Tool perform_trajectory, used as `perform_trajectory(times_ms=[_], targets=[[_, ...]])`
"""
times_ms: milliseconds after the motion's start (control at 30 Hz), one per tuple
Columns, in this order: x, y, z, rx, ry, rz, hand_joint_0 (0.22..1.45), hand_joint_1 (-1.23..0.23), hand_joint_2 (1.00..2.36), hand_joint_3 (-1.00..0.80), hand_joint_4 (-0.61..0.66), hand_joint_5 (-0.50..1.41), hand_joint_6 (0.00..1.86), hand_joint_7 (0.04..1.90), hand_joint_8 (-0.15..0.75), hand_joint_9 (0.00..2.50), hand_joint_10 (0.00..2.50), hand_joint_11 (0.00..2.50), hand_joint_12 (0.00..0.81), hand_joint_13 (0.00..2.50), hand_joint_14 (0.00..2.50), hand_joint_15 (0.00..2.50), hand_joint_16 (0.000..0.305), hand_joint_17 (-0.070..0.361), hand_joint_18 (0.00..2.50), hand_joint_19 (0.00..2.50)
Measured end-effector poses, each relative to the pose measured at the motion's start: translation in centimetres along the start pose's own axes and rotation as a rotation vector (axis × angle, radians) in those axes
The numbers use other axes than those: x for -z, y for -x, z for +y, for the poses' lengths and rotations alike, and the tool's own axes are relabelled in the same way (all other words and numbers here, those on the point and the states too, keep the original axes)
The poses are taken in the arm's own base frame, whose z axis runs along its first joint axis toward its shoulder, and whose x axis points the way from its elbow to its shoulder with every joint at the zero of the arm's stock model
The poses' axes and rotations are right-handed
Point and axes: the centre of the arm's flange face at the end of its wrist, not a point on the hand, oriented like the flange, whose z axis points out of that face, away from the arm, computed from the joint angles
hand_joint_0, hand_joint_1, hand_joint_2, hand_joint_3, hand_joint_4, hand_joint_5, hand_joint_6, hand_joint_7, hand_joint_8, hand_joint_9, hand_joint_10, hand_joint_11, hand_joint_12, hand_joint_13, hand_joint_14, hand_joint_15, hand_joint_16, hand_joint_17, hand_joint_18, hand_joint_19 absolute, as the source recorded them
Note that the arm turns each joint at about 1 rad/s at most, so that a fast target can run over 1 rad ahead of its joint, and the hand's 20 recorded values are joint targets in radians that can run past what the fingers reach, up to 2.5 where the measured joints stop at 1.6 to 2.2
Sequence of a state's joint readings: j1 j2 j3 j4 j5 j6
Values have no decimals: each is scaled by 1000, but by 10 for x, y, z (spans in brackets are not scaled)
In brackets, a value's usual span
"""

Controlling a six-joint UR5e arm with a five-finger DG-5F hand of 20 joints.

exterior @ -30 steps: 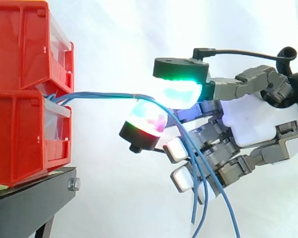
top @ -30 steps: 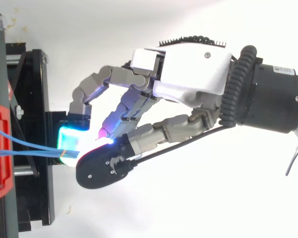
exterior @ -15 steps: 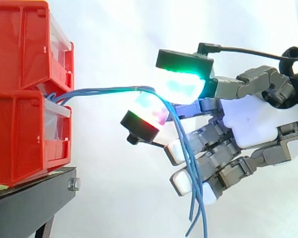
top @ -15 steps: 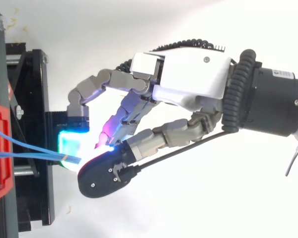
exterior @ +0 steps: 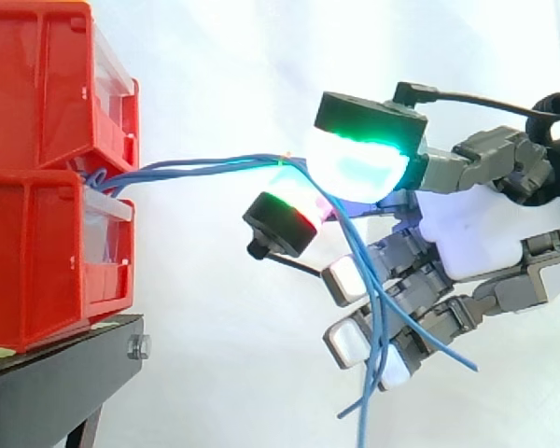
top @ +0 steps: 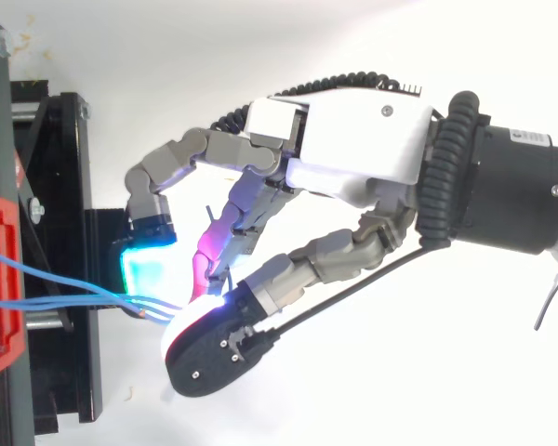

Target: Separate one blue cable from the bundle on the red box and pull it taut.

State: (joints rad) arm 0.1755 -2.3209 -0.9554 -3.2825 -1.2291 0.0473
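Side view shows the hand (exterior: 485, 233) with fingers (exterior: 355, 166) clamped on blue cables (exterior: 196, 167) running from the red bins (exterior: 37, 187).

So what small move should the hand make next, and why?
Probably draw the hand a little farther from the stacked red plastic bins: several thin blue cables run pinched between its glowing fingers, bowed rather than straight, ends dangling.

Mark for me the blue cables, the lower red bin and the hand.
blue cables (exterior: 205, 166): side view, mid-span of the stretched strands.
lower red bin (exterior: 37, 252): side view, its side wall.
hand (exterior: 485, 233): side view, white palm.
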Motion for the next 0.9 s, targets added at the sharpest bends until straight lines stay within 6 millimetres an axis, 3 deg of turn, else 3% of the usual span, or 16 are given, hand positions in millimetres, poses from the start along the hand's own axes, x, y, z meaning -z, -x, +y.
perform_trajectory(times_ms=[133, 300, 533, 900], targets=[[0, 1, 0, -1, -1, 2, 674, -914, 1000, -500, -281, -95, 938, 1030, 169, 1190, 21, 469, 291, 1013, 21, 436, 44, 100, 775, 656], [0, 2, 0, -1, 0, 4, 577, -761, 1000, -500, -251, -85, 924, 938, 183, 1213, 20, 470, 305, 1027, 19, 436, 47, 105, 793, 678], [-1, 2, 0, -1, 2, 5, 553, -579, 1000, -500, -171, -76, 887, 991, 194, 1236, 18, 453, 321, 1035, 20, 438, 50, 112, 810, 701], [-1, 2, -1, 0, 1, 5, 555, -519, 1000, -500, -155, -69, 870, 1016, 194, 1246, 20, 442, 326, 1032, 19, 442, 50, 113, 807, 721]])
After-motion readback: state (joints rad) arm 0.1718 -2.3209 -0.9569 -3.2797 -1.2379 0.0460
